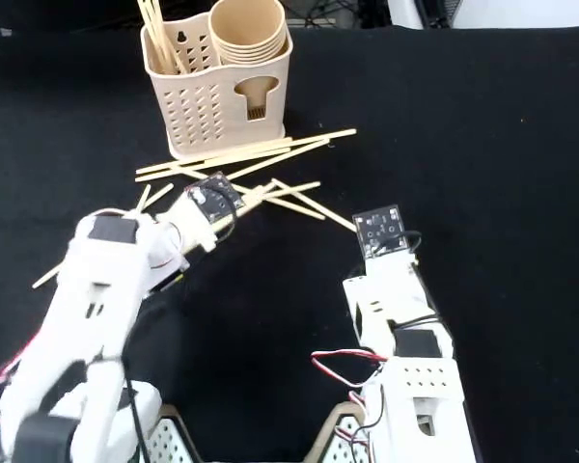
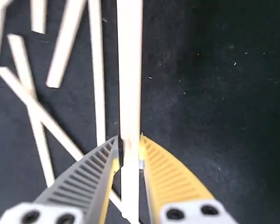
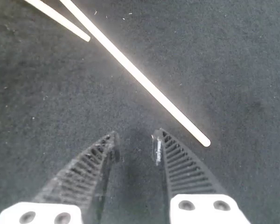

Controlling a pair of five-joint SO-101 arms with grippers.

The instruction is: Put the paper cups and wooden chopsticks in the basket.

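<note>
Left wrist view: left tool [image 2: 129, 144] clamped on one chopstick [image 2: 129, 70]. It looks light, stiff and slick, so gripping mid-length should stop it pivoting. Right tool [image 3: 135, 140] gapes empty. Loose chopsticks [image 1: 270, 149] lie at six o'clock from the basket [image 1: 207, 111].

One basket [image 1: 217, 111] is standing, one nested stack of paper cups [image 1: 248, 29] is sitting inside, three or four upright chopsticks [image 1: 160, 37] are poking out, roughly ten loose chopsticks [image 1: 270, 148] are lying scattered, and two robot arms [image 1: 96, 289] are sharing the table.

The left hand [image 2: 129, 144] pinches a wooden chopstick [image 2: 129, 70] between its grey and yellow fingers [image 2: 91, 177]. More chopsticks [image 2: 65, 42] lie loose and crossed just beside it on the black tabletop [image 2: 224, 70].
</note>
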